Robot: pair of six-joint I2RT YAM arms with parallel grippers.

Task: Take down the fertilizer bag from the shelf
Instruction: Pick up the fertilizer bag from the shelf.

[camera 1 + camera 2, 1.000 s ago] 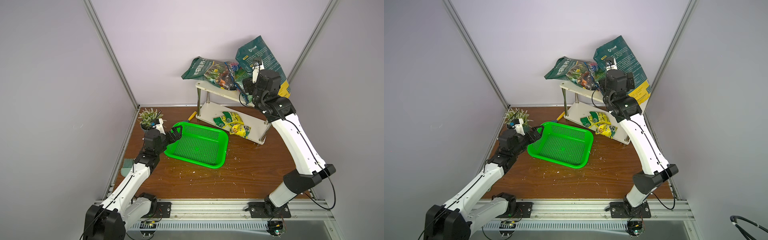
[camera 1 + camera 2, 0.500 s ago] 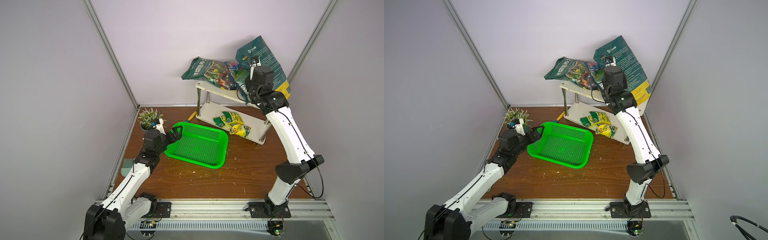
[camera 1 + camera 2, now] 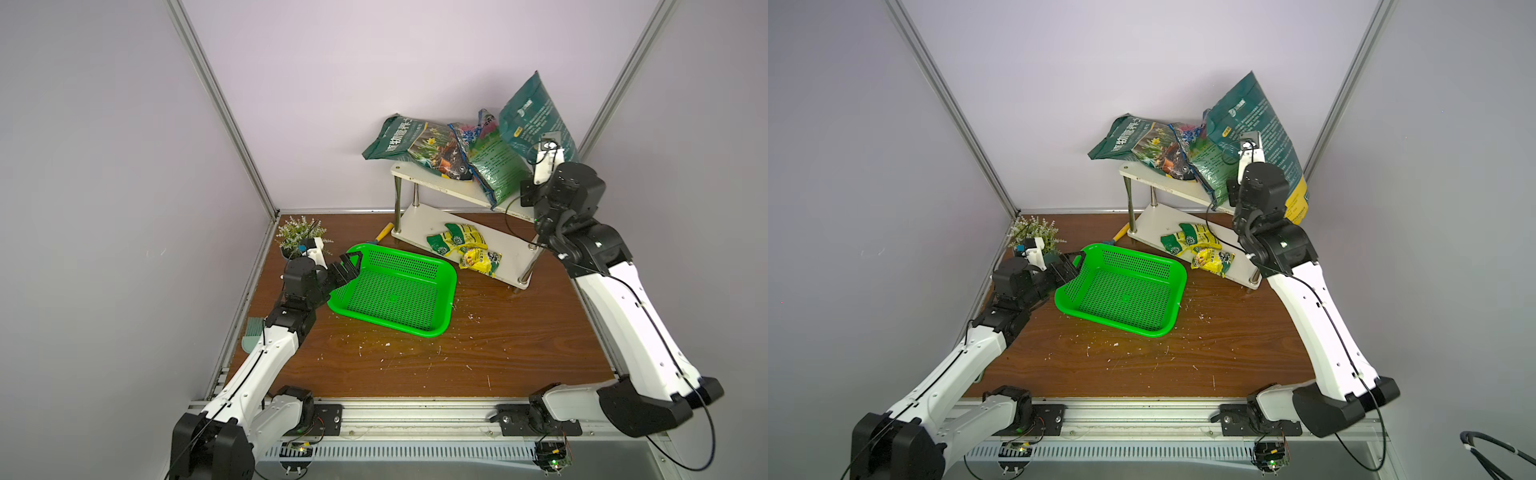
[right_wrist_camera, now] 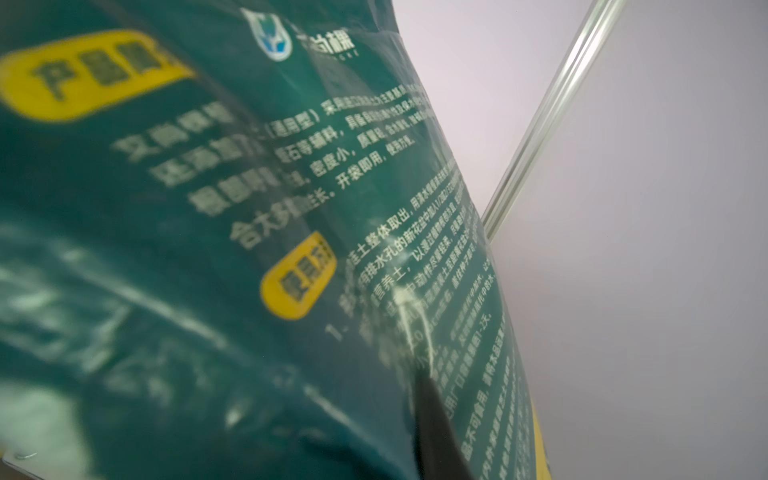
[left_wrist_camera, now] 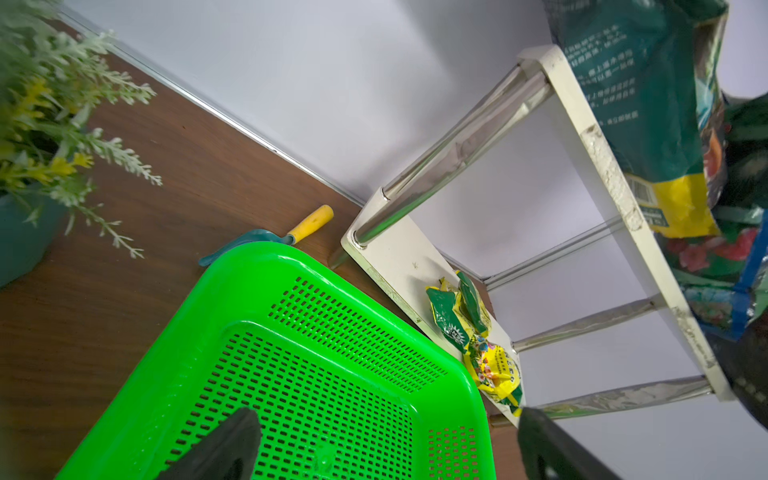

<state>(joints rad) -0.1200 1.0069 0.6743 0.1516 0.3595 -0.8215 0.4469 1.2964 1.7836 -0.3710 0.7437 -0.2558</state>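
Observation:
The shelf (image 3: 440,183) (image 3: 1158,183) stands at the back right, with three bags on its top board. The fertilizer bag (image 3: 534,120) (image 3: 1246,120), tall and dark teal, leans upright at the board's right end. It fills the right wrist view as printed teal film (image 4: 249,208). My right gripper (image 4: 419,386) is shut on a fold of it, and one black finger (image 4: 436,428) presses into the crease. In both top views the wrist hides these jaws. My left gripper (image 3: 347,266) (image 5: 386,444) hangs open over the green basket's left corner and holds nothing.
A green perforated basket (image 3: 395,291) lies mid-table. A flat dark green bag (image 3: 411,139) and a colourful bag (image 3: 490,166) share the top board. Yellow-green packets (image 3: 465,245) lie on the lower board. A yellow-handled trowel (image 3: 384,232), a potted plant (image 3: 297,235) and a pale green brush (image 3: 251,332) sit at the left.
My right gripper has shut on the tall teal bag. Its wrist has drawn back to the right and toward the front, and the bag's top has shifted slightly right. The left arm has not moved.

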